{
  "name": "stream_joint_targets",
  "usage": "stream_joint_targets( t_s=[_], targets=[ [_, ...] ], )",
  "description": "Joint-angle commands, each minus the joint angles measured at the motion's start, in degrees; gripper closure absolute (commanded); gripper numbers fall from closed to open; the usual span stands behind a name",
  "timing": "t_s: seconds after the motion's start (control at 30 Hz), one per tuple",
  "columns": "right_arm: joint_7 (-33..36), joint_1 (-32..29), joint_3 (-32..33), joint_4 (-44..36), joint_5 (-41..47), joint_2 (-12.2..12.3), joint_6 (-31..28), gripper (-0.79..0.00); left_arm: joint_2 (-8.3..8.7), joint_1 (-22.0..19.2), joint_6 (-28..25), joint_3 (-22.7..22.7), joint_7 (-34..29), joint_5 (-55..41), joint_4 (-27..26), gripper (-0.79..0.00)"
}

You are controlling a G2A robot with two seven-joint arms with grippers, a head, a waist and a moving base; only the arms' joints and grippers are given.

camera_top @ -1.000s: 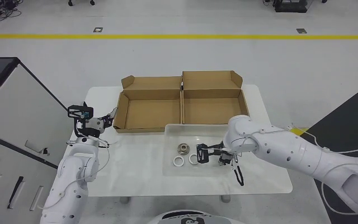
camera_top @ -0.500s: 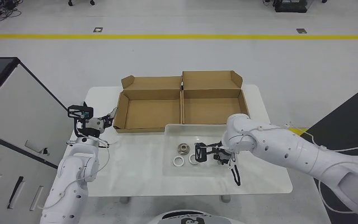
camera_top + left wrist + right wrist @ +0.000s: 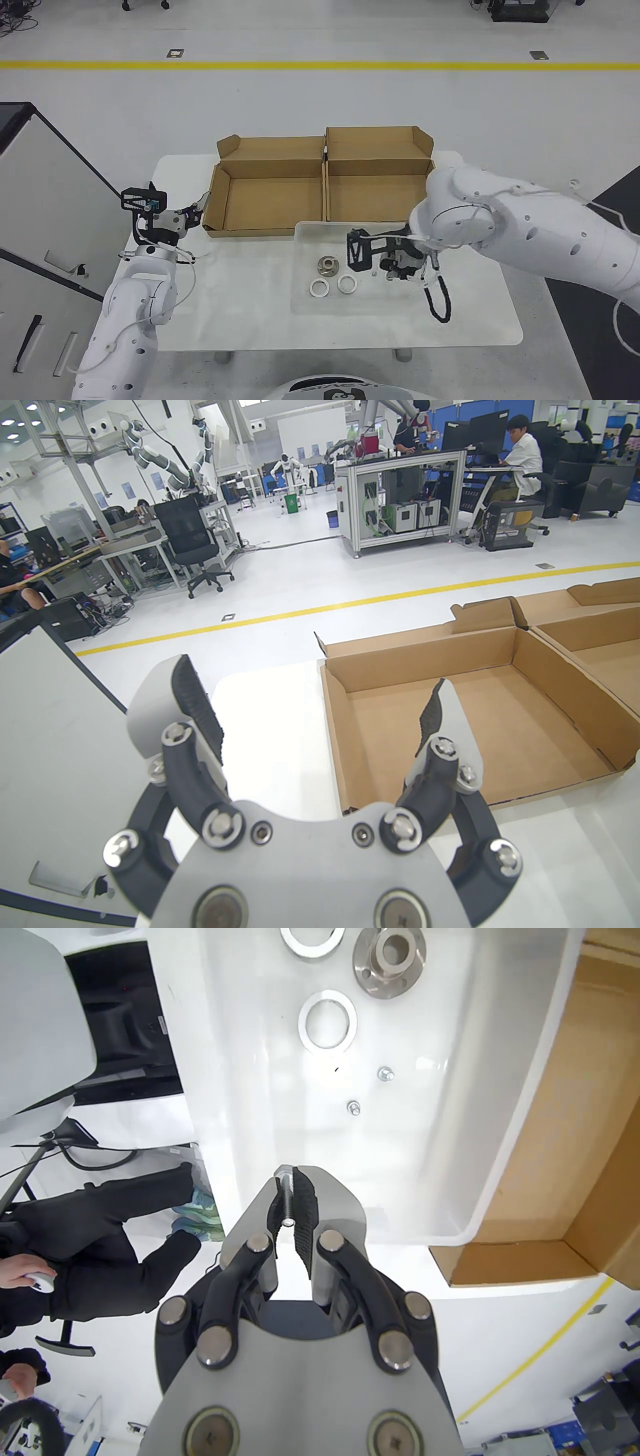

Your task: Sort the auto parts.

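In the white tray (image 3: pixel 318 240) near the counter's (image 3: pixel 240 300) front edge lie two rings (image 3: pixel 318 289), a flange (image 3: pixel 326 265) and two small fasteners (image 3: pixel 354 1108), the right gripper (image 3: pixel 290 1193) above pinching a threaded bolt (image 3: pixel 285 1188), the left gripper (image 3: pixel 312 677) spread at the left edge beside two open cardboard boxes (image 3: pixel 270 200).

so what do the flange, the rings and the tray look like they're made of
Flange: metal, likely steel, dull brushed grey with bright glints.
Rings: pale silvery, smooth; probably metal, though plastic can't be excluded.
Tray: seemingly white glossy plastic, with soft reflections and a rounded moulded rim.
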Motion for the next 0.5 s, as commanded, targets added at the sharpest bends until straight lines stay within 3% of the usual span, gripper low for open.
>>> stream_joint_targets(
  t_s=[0.0,0.27,0.47],
  targets=[
    [0.3,2.7,0.0,-2.0,2.1,1.0,0.3,0.0,0.0,0.0,0.0,0.0,0.0,0.0,0.0,-0.785],
    [-0.1,10.6,0.0,-6.2,9.0,4.3,-0.1,0.0,0.0,0.0,0.0,0.0,0.0,0.0,0.0,-0.785],
    [-0.8,11.7,0.0,-6.6,10.4,4.9,-0.8,0.0,0.0,0.0,0.0,0.0,0.0,0.0,0.0,-0.785]
  ],
)
